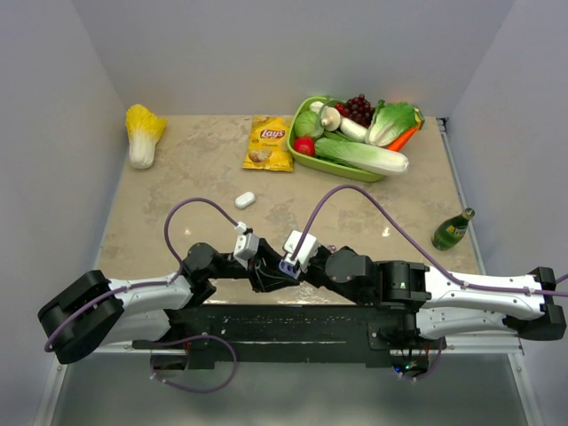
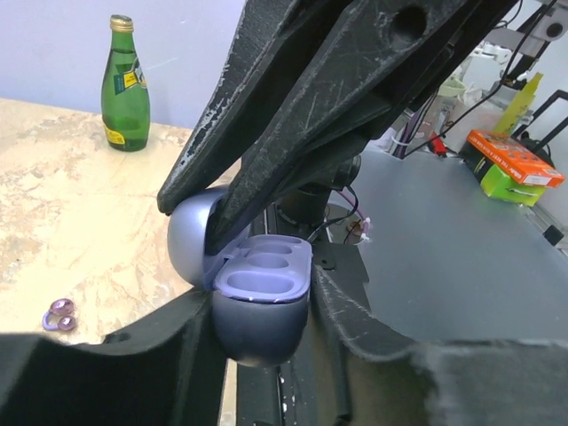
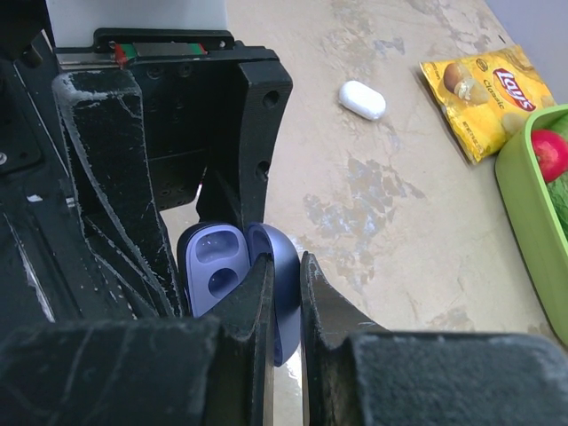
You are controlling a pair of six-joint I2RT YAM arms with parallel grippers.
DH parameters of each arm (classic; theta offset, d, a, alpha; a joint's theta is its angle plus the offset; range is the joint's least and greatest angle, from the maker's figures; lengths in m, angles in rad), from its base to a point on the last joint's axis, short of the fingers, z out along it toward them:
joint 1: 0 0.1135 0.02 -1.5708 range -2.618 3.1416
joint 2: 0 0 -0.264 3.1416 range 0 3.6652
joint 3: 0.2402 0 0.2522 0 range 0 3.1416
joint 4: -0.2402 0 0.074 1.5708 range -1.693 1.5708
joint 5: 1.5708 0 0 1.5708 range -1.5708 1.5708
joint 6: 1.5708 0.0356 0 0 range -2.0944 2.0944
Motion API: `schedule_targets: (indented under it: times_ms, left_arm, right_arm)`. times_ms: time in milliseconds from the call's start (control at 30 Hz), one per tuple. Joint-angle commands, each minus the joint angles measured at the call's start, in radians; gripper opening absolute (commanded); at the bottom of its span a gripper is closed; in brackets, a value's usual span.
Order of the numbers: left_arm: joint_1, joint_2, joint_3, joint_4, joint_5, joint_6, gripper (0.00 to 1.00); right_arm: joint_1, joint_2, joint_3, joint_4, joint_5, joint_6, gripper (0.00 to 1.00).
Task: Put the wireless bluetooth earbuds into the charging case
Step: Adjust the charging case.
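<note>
Purple-grey charging case (image 2: 264, 282) is held open and empty, body clamped by the left gripper (image 2: 263, 330) and lid (image 3: 282, 253) pinched by the right gripper (image 3: 286, 271); with the earbuds (image 2: 59, 313) lying apart on the bench (image 2: 53, 204), freeing one gripper to fetch them is judged necessary next.

arms (image 1: 151, 291): black joints, white links | cables (image 1: 355, 191): purple | gripper fingers (image 3: 324, 302): scuffed black

Purplish-grey charging case (image 2: 262, 324), green bottle (image 2: 124, 89)
</note>
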Motion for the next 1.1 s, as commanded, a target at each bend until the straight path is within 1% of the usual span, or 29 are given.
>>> schedule_targets:
  times_ms: [0, 67, 167, 333, 433, 467, 533, 567, 600, 700, 833, 900, 967, 1000, 1067]
  left_arm:
    - [0.002, -0.014, 0.023, 0.046, -0.018, 0.010, 0.48]
    - [0.002, -0.019, 0.023, 0.044, -0.024, 0.010, 0.54]
    - [0.002, -0.026, 0.021, 0.046, -0.026, 0.007, 0.58]
    - [0.002, -0.028, 0.018, 0.050, -0.029, 0.006, 0.58]
    - [0.002, -0.028, 0.018, 0.052, -0.024, 0.006, 0.49]
    - [0.002, -0.028, 0.018, 0.053, -0.020, 0.007, 0.41]
    - [0.002, -0.026, 0.018, 0.055, -0.017, 0.007, 0.33]
    - [0.002, -0.026, 0.016, 0.058, -0.017, 0.007, 0.25]
    - [0.002, -0.025, 0.016, 0.061, -0.015, 0.007, 0.21]
    - [0.002, -0.023, 0.013, 0.069, -0.014, 0.004, 0.14]
    - [0.002, -0.019, 0.009, 0.085, -0.021, 0.003, 0.00]
    - [0.002, -0.011, -0.010, 0.128, -0.029, -0.004, 0.00]
    - [0.002, -0.005, -0.031, 0.203, -0.046, -0.025, 0.00]
    - [0.002, 0.004, -0.043, 0.223, -0.047, -0.030, 0.00]
    - [0.002, 0.017, -0.053, 0.260, -0.057, -0.042, 0.00]
  right_arm:
    - [0.005, -0.014, 0.011, 0.033, -0.020, 0.012, 0.00]
    - [0.005, -0.012, 0.011, 0.036, -0.020, 0.013, 0.00]
    - [0.007, -0.015, 0.011, 0.038, -0.017, 0.013, 0.00]
    - [0.005, -0.011, 0.009, 0.039, -0.015, 0.013, 0.00]
    - [0.005, -0.012, 0.008, 0.036, -0.015, 0.013, 0.00]
    - [0.005, -0.014, 0.008, 0.036, -0.014, 0.013, 0.00]
    - [0.007, -0.015, 0.008, 0.036, -0.012, 0.015, 0.00]
    - [0.005, -0.017, 0.008, 0.036, -0.012, 0.015, 0.00]
    - [0.005, -0.015, 0.008, 0.038, -0.015, 0.015, 0.00]
    - [0.005, -0.014, 0.008, 0.033, -0.018, 0.017, 0.00]
    - [0.005, -0.009, 0.006, 0.041, -0.014, 0.043, 0.00]
    - [0.004, -0.014, 0.003, 0.050, 0.003, 0.075, 0.13]
    - [0.002, -0.035, -0.012, 0.072, 0.029, 0.087, 0.34]
    - [0.001, -0.043, -0.017, 0.091, 0.037, 0.131, 0.40]
    - [-0.017, -0.066, -0.021, 0.104, 0.045, 0.156, 0.46]
